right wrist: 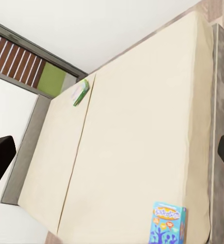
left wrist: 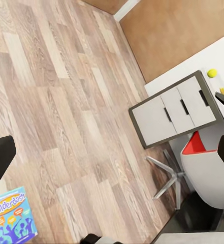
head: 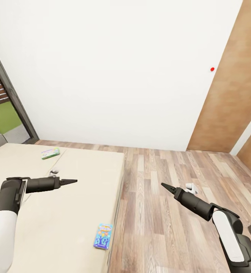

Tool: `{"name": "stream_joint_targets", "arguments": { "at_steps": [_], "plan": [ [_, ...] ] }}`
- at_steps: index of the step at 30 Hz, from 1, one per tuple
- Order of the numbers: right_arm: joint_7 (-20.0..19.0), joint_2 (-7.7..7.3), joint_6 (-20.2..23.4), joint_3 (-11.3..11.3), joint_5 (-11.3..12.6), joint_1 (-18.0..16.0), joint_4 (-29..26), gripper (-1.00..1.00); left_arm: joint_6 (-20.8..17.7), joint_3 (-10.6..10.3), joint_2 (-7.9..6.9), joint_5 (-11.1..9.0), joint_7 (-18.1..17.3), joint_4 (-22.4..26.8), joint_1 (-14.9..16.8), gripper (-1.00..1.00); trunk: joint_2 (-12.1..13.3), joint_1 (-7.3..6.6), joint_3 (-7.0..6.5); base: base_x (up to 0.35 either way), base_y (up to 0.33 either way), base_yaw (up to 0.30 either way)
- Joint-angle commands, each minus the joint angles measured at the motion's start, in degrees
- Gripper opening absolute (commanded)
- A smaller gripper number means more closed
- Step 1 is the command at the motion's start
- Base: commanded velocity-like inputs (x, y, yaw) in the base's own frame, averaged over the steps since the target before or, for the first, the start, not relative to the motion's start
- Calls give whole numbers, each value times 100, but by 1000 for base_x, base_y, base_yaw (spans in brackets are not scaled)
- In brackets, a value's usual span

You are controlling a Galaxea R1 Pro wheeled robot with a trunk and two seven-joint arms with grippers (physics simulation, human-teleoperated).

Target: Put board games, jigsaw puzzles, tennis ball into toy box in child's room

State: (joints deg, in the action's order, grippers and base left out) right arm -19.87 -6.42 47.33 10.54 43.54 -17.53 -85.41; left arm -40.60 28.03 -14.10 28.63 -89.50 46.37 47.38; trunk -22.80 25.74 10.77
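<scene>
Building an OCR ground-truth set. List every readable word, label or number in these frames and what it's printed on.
"Balderdash": title on the lid of the blue board game, legible in the left wrist view.
Smaller print on that same lid: too small to read.
Green and white board game on the bed: print too small and blurred to read.

My left gripper hovering over the bed, wide open, blue board game lying near its edge

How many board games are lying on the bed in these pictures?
2. The blue board game lies near the bed's floor-side edge, close to the robot. The green-white board game lies at the far end, by the seam between the mattresses. None looks hidden.
</scene>
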Motion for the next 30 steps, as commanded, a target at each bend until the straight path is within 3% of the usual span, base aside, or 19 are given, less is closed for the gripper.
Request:
{"name": "stream_joint_targets", "arguments": {
  "at_steps": [1,20,30],
  "plan": [
    [-27,1,31,10,-16,-5,-2,100,-61,18,6,59,-50,3,8,100,-12,4,2,0,0,127],
    [-26,1,31,10,-12,-5,-2,100,-51,18,10,32,-50,4,8,100,-12,4,-176,0,0,126],
    [-30,1,31,10,-12,-5,-2,100,-33,18,12,36,-50,4,8,100,-12,4,-253,0,0,2]
  ]
}}
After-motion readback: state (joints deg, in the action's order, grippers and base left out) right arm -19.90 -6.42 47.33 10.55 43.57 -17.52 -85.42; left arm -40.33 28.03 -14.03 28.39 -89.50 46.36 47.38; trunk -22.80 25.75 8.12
